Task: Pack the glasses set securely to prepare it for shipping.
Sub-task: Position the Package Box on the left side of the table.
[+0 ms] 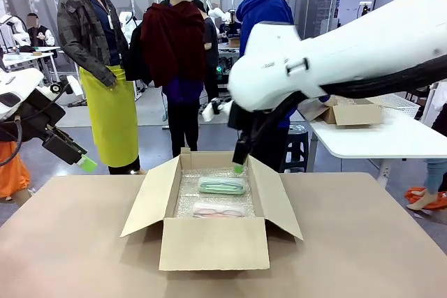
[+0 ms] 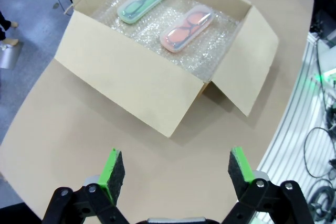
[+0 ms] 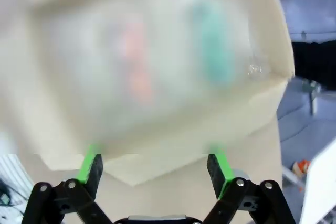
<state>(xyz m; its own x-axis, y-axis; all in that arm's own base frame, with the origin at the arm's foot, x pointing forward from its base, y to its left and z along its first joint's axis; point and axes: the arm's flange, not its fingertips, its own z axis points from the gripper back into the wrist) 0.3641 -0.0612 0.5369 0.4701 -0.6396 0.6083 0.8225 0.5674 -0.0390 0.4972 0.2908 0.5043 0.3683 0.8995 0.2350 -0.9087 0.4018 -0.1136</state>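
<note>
1. While the brown box (image 1: pixel 213 242) sits open on the desk (image 1: pixel 70 242), the left end effector (image 2: pixel 176 166) hangs up in the air. Its two green fingers are spread wide with nothing between them.
2. From that end effector, the box is out in front and well apart.
3. Inside the box, on bubble wrap (image 2: pixel 210 51), two glasses cases lie side by side, not touching.
4. The pink case (image 2: pixel 187 27) is the one nearer to the left end effector, and the mint-green case (image 2: pixel 143 2) lies just beyond it.
5. The right end effector (image 1: pixel 239 168) points down over the right side of the box. Its fingers are spread wide too, and it holds nothing.
6. The mint-green case is well below and ahead of this end effector. The pink case lies by the box's near wall.
7. The right wrist view is blurry, with a green smudge and a pink smudge ahead of the fingers.
</note>
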